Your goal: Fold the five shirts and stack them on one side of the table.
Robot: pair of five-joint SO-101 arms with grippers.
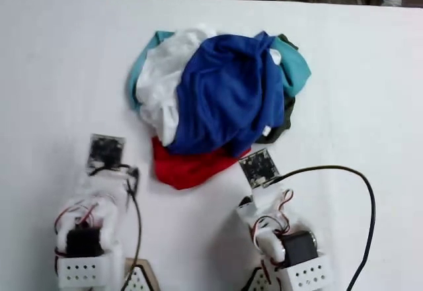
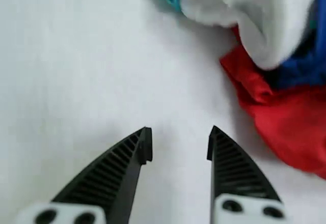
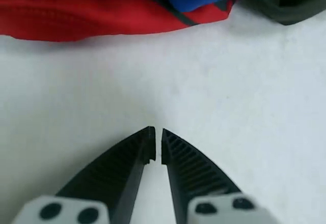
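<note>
Shirts [image 1: 218, 99] lie crumpled in one heap on the white table [image 1: 59, 73], about midway between its side edges and between the far edge and the two arms at the near edge. None is spread flat, so collars, hems and the way each one points cannot be told. The heap is roughly round, a little longer from side to side.

A blue shirt [image 1: 228, 96] sits on top and covers most of the others. A white shirt [image 1: 162, 83] bulges out beside it toward the left edge. A red shirt [image 1: 188, 166] is mostly buried, with one lobe sticking out toward the near edge. Teal cloth [image 1: 296, 71] shows at the right of the heap and again as a thin rim at its left; whether that is one garment cannot be told. A dark shirt [image 1: 285, 122] shows only as a narrow strip under the blue one.

The left gripper [image 2: 179, 135] hangs over bare table with its jaws spread apart, holding nothing, the red and white cloth near but not touched. The right gripper [image 3: 158, 135] also grips nothing, its jaws drawn almost together with a thin slit between, just short of the red lobe. A black cable [image 1: 360, 192] loops from the right arm [image 1: 284, 238].
</note>
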